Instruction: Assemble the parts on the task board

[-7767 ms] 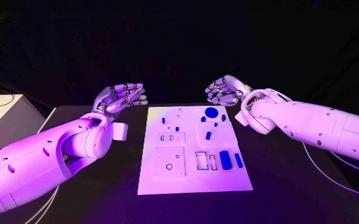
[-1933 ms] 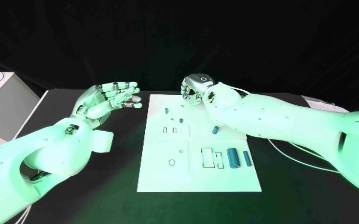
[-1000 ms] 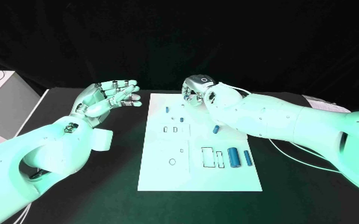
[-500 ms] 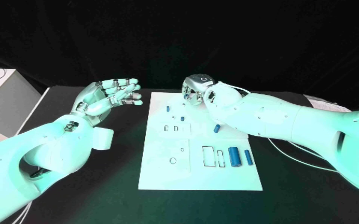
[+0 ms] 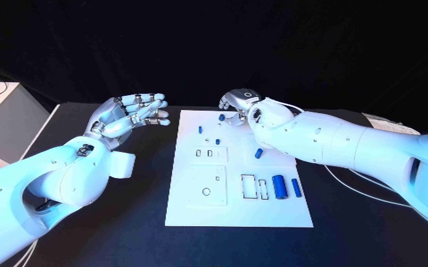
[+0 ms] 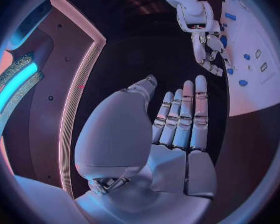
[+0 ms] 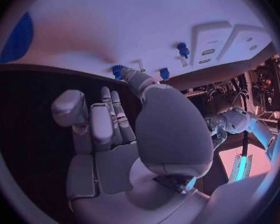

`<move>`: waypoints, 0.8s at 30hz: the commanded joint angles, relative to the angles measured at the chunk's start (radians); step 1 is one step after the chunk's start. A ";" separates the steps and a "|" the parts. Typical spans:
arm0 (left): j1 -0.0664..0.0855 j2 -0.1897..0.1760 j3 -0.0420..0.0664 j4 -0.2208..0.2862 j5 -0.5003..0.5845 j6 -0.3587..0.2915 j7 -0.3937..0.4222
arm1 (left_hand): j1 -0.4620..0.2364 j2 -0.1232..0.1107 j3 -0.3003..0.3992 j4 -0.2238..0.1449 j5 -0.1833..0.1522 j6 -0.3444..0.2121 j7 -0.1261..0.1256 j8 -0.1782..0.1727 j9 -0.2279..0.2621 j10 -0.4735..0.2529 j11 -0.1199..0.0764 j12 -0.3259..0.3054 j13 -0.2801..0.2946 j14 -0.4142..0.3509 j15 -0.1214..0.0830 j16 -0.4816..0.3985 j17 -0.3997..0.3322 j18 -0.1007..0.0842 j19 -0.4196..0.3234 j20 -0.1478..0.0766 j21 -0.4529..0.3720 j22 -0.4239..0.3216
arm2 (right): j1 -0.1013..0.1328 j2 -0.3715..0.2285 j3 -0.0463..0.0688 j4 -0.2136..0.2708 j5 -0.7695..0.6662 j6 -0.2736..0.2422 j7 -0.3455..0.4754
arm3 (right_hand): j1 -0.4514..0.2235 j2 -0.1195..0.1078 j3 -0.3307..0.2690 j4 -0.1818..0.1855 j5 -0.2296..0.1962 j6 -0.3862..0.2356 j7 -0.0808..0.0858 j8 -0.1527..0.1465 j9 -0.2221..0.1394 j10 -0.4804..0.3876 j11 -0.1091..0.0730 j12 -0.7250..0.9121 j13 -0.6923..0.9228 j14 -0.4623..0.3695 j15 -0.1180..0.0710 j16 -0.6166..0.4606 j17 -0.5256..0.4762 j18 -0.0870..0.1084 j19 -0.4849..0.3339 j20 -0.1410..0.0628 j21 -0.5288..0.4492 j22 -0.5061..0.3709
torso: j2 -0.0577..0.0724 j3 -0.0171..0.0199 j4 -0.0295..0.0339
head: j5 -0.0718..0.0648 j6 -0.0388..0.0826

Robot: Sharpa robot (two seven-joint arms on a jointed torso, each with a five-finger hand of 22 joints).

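At task board (image 5: 192, 211) far edge, right hand (image 5: 239, 107) fingertip touches upright blue peg (image 5: 222, 117); left hand (image 5: 129, 115) spread, empty.

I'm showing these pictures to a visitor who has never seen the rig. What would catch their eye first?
The white board in the middle of the black table, dotted with small blue pieces. The right robot hand reaches over its far edge, fingertips at a blue peg, while the left robot hand hovers open beside the board, palm toward the robot.
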 commanded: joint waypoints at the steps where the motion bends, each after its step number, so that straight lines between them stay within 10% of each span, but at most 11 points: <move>1: 0.001 0.000 0.001 -0.001 -0.003 0.015 0.004 | -0.005 0.006 -0.002 -0.006 -0.005 0.008 0.017 -0.005 -0.001 0.005 0.001 -0.006 0.001 -0.005 0.001 0.004 0.001 -0.002 -0.010 0.000 0.005 0.001 | 0.000 -0.016 0.000 0.023 -0.006 -0.020 0.001 | 0.023 0.005 -0.036 0.013 0.004 -0.003 -0.002 -0.007 -0.002 -0.010 -0.001 0.008 0.000 -0.007 0.001 -0.007 -0.009 0.011 -0.004 0.002 -0.010 -0.007 | 0.001 0.0012 -0.0013 | -0.002 0.002; 10: 0.001 -0.002 0.001 -0.013 -0.003 0.017 0.004 | -0.005 0.006 -0.002 -0.006 -0.005 0.008 0.017 -0.005 -0.001 0.005 0.001 -0.006 0.001 -0.005 0.001 0.004 0.001 -0.002 -0.010 0.000 0.005 0.001 | 0.001 -0.144 0.005 0.160 0.042 -0.069 -0.010 | 0.044 0.012 -0.033 0.046 0.008 0.022 0.007 -0.004 -0.003 0.052 -0.016 0.046 0.005 0.000 -0.010 0.001 0.009 0.003 0.023 -0.007 0.017 0.034 | 0.000 0.0048 -0.0095 | -0.004 0.011; 20: 0.000 0.008 0.001 -0.035 -0.003 0.022 0.005 | -0.006 0.006 -0.003 -0.007 -0.005 0.008 0.017 -0.005 -0.001 0.006 0.001 -0.006 0.001 -0.005 0.001 0.005 0.003 -0.002 -0.012 0.000 0.007 0.003 | 0.004 -0.294 0.016 0.267 0.213 -0.068 0.003 | 0.016 -0.057 0.070 0.083 0.008 0.069 0.004 0.000 0.000 0.382 -0.068 0.215 0.096 0.033 -0.050 0.073 0.142 -0.028 0.090 -0.040 0.154 0.204 | 0.001 0.0143 -0.0250 | -0.011 0.020; 22: -0.001 0.012 0.001 -0.040 -0.003 0.023 0.005 | -0.006 0.006 -0.003 -0.007 -0.005 0.008 0.017 -0.005 -0.001 0.006 0.001 -0.006 0.001 -0.005 0.001 0.005 0.003 -0.002 -0.012 0.000 0.007 0.003 | 0.004 -0.306 0.017 0.268 0.232 -0.052 0.003 | 0.008 -0.047 -0.001 0.074 0.032 0.067 -0.002 -0.005 0.002 0.323 -0.073 0.415 0.308 0.035 -0.058 0.087 0.162 -0.033 0.099 -0.057 0.180 0.238 | 0.002 0.0152 -0.0263 | -0.011 0.021; 24: -0.002 0.016 0.001 -0.043 -0.003 0.024 0.004 | -0.006 0.006 -0.003 -0.007 -0.005 0.008 0.017 -0.005 -0.001 0.006 0.001 -0.006 0.001 -0.005 0.001 0.005 0.003 -0.002 -0.012 0.000 0.007 0.003 | 0.004 -0.318 0.017 0.266 0.250 -0.031 0.000 | -0.002 -0.037 -0.069 0.090 0.040 0.035 0.001 -0.013 0.001 0.430 -0.060 1.115 1.050 0.058 -0.048 0.138 0.291 -0.047 0.120 -0.050 0.230 0.301 | 0.003 0.0168 -0.0264 | -0.010 0.020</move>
